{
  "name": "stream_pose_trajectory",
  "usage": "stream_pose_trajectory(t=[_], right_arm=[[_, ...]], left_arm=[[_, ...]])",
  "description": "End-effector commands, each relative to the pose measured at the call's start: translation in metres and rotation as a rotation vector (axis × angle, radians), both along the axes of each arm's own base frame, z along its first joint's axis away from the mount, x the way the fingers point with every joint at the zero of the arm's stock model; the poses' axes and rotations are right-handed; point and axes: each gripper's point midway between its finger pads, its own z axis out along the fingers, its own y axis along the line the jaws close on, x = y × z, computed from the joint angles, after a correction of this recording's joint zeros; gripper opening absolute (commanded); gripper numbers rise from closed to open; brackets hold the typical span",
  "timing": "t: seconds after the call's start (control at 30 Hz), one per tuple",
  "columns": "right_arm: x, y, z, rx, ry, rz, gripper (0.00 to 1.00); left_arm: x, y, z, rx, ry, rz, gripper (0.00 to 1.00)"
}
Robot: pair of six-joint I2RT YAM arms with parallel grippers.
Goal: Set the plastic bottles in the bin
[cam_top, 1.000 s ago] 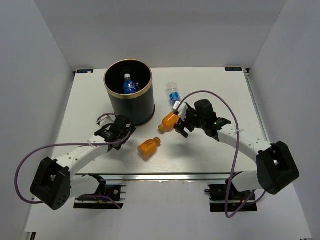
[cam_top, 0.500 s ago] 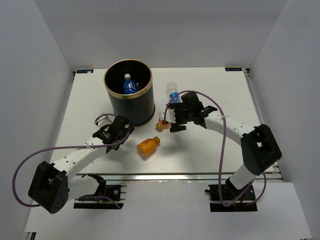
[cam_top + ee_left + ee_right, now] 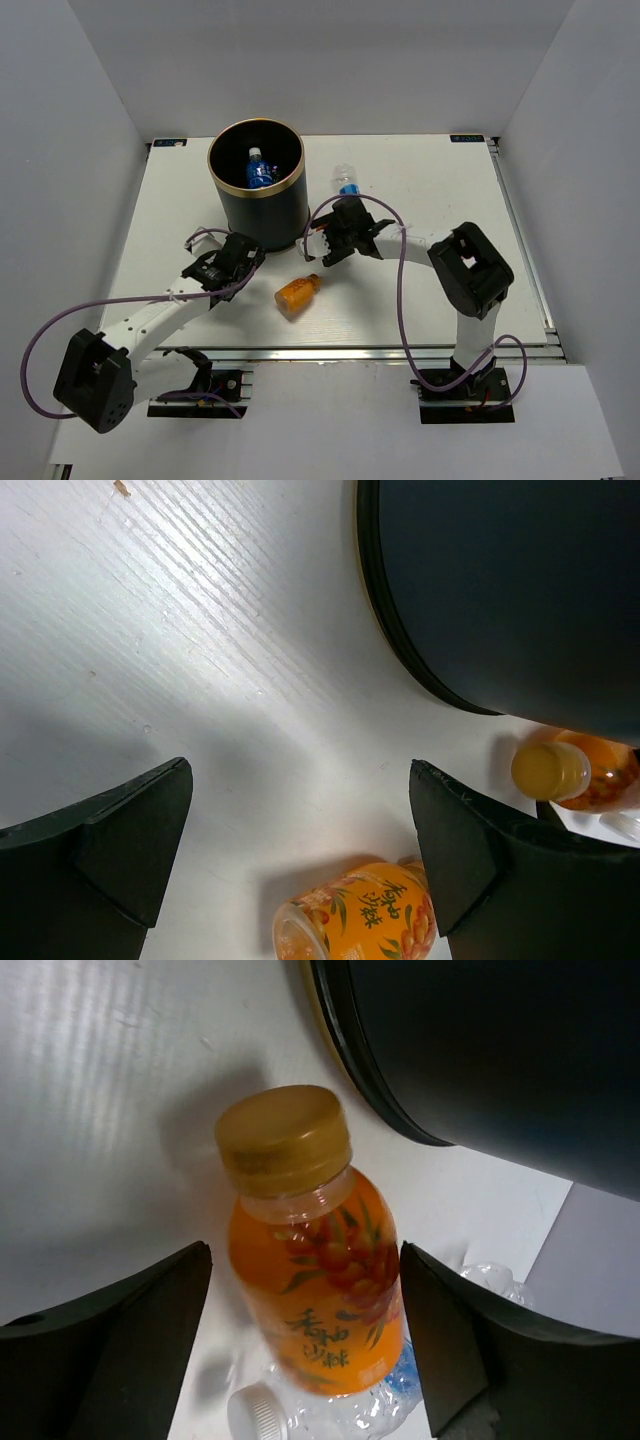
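The bin [image 3: 257, 205] stands at the back left with one clear blue-labelled bottle [image 3: 258, 170] inside. Another clear bottle [image 3: 347, 182] lies on the table to its right. My right gripper [image 3: 322, 243] sits beside the bin's base, open, its fingers either side of an orange bottle [image 3: 315, 1280]. The right finger is at the bottle's side and a narrow gap shows on the left. A crumpled clear bottle [image 3: 330, 1410] lies just behind it. A second orange bottle [image 3: 298, 293] lies on its side near the front. My left gripper [image 3: 245, 262] is open just left of it, holding nothing.
The bin's dark wall [image 3: 500, 1050] rises close to the right gripper [image 3: 305, 1250] and fills the upper right of the left wrist view [image 3: 510, 580]. The lying orange bottle [image 3: 360, 915] sits low between the left gripper's fingers [image 3: 300, 770]. Purple cables loop over both arms.
The right arm has swung left toward the bin and brought its gripper down around the orange bottle, the jaws narrowing. The left gripper has shifted only slightly.
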Motion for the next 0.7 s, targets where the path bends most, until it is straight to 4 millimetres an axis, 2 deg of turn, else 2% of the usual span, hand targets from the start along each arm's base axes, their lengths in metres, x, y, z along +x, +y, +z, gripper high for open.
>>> stream_pose_trajectory(t=[0.0, 0.2, 0.27, 0.33, 0.37, 0.43, 0.47, 0.5, 0.53, 0.57, 0.63, 0.67], right_arm=[[0.022, 0.008, 0.006, -0.003, -0.099, -0.024, 0.79], [0.036, 0.009, -0.009, -0.022, -0.125, -0.072, 0.64], [0.036, 0.011, -0.007, -0.005, -0.126, -0.076, 0.53], [0.028, 0.015, -0.005, 0.028, -0.101, -0.058, 0.41], [0.026, 0.017, 0.007, 0.054, -0.106, -0.053, 0.38], [0.011, 0.019, 0.013, 0.078, -0.088, -0.029, 0.31], [0.006, 0.02, 0.035, 0.117, -0.106, -0.025, 0.3], [-0.002, 0.023, 0.046, 0.148, -0.104, -0.004, 0.28], [-0.014, 0.019, 0.047, 0.161, -0.086, 0.011, 0.26], [-0.02, 0.02, 0.077, 0.233, -0.102, 0.009, 0.26], [-0.034, 0.019, 0.101, 0.32, -0.087, 0.017, 0.21], [-0.042, 0.017, 0.134, 0.39, -0.107, 0.021, 0.18]], left_arm=[[-0.001, 0.007, 0.004, 0.014, -0.033, 0.016, 0.98], [-0.002, 0.007, 0.002, 0.012, -0.03, 0.017, 0.98], [-0.002, 0.007, 0.002, 0.015, -0.026, 0.017, 0.98], [-0.002, 0.007, 0.002, 0.016, -0.028, 0.017, 0.98], [-0.001, 0.007, 0.003, 0.022, -0.03, 0.01, 0.98], [0.003, 0.008, 0.01, 0.047, -0.046, -0.012, 0.98], [0.004, 0.009, 0.014, 0.086, -0.046, -0.047, 0.98], [0.006, 0.01, 0.018, 0.106, -0.053, -0.059, 0.98], [0.007, 0.011, 0.025, 0.121, -0.055, -0.066, 0.98], [0.008, 0.013, 0.028, 0.142, -0.057, -0.08, 0.98], [0.007, 0.018, 0.034, 0.164, -0.07, -0.077, 0.98], [0.007, 0.02, 0.036, 0.174, -0.075, -0.077, 0.98]])
